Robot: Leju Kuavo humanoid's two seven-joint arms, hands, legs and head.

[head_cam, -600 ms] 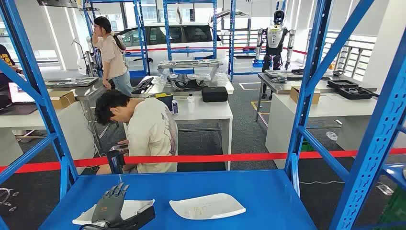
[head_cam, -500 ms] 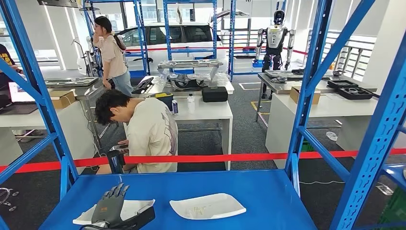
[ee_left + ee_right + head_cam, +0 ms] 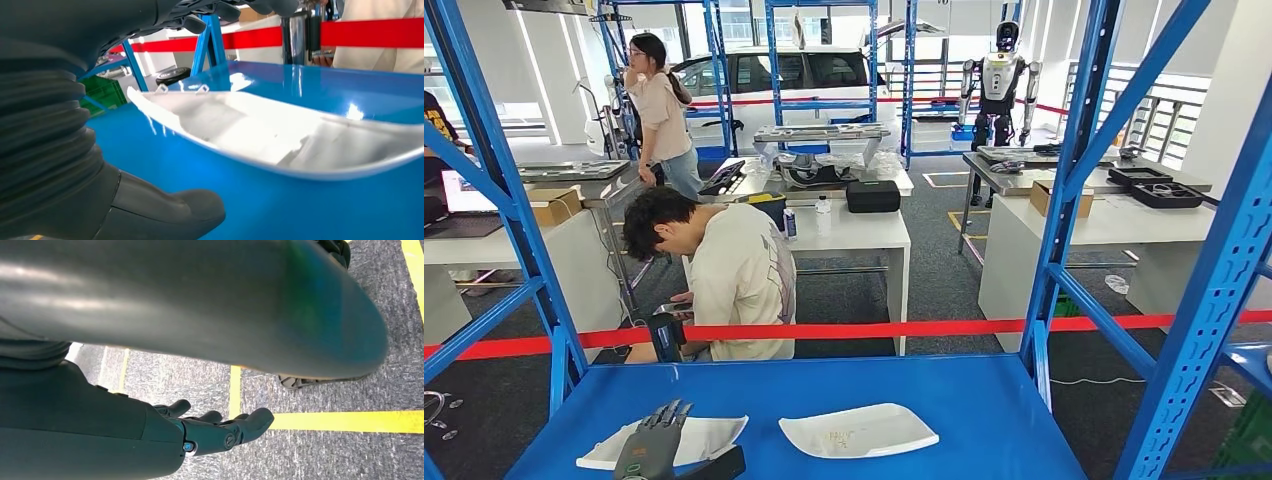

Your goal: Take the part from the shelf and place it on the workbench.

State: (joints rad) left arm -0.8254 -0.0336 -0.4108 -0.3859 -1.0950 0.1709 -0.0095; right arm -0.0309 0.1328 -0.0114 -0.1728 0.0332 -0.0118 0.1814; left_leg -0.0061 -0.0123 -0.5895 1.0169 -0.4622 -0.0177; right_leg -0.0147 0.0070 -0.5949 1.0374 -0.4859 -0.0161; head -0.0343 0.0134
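Two white moulded parts lie on the blue shelf board (image 3: 994, 400). The left part (image 3: 712, 434) lies under my left hand (image 3: 652, 448), whose dark fingers (image 3: 667, 415) stretch flat above its near end. In the left wrist view that part (image 3: 260, 135) sits ahead of the hand, with the thumb (image 3: 165, 210) to one side of it, the fingers (image 3: 200, 22) to the other, and a gap all round. The hand holds nothing. The second part (image 3: 856, 430) lies to its right, untouched. My right hand (image 3: 220, 430) hangs over the grey floor, fingers loosely apart and empty.
Blue shelf uprights (image 3: 1064, 180) and diagonal braces frame the board on both sides. A red tape (image 3: 904, 328) runs behind the shelf. A person (image 3: 724, 270) sits bent over just beyond it, and another person (image 3: 659, 110) stands further back. White tables (image 3: 864, 235) stand beyond.
My left hand has drawn back a little toward the shelf's near edge, still over the left part. The standing person has shifted slightly.
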